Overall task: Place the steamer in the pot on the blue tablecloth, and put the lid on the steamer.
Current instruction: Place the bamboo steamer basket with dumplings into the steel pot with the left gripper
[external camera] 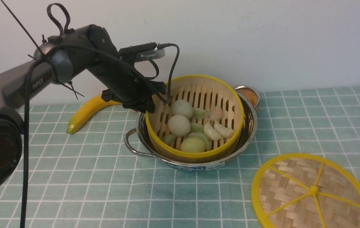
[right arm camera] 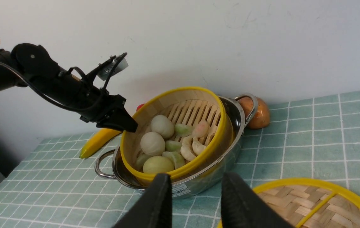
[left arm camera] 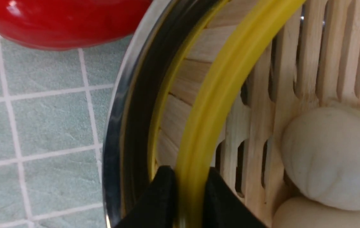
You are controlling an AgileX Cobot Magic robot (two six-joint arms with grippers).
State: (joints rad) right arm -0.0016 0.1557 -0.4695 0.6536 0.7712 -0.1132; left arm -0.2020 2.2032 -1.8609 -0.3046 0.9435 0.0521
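The steamer [external camera: 198, 101] rests tilted inside the pot [external camera: 250, 126], its far-left side raised, with buns and dumplings on its slatted floor. My left gripper [external camera: 150, 108] is shut on the steamer's yellow rim [left arm camera: 217, 95]; in the left wrist view one finger is outside the wall and one inside, at the gripper [left arm camera: 188, 173]. The pot stands on the blue tablecloth [external camera: 72, 177]. The lid [external camera: 312, 190] lies flat on the cloth at the front right. My right gripper [right arm camera: 196, 178] hovers open and empty on the near side of the lid [right arm camera: 319, 202]; it is outside the front view.
A banana [external camera: 86, 112] lies on the cloth behind and left of the pot. A red pepper [left arm camera: 66, 22] sits close to the pot's rim on the left arm's side. An orange-brown round thing [right arm camera: 257, 114] sits by the pot's far handle, near the wall.
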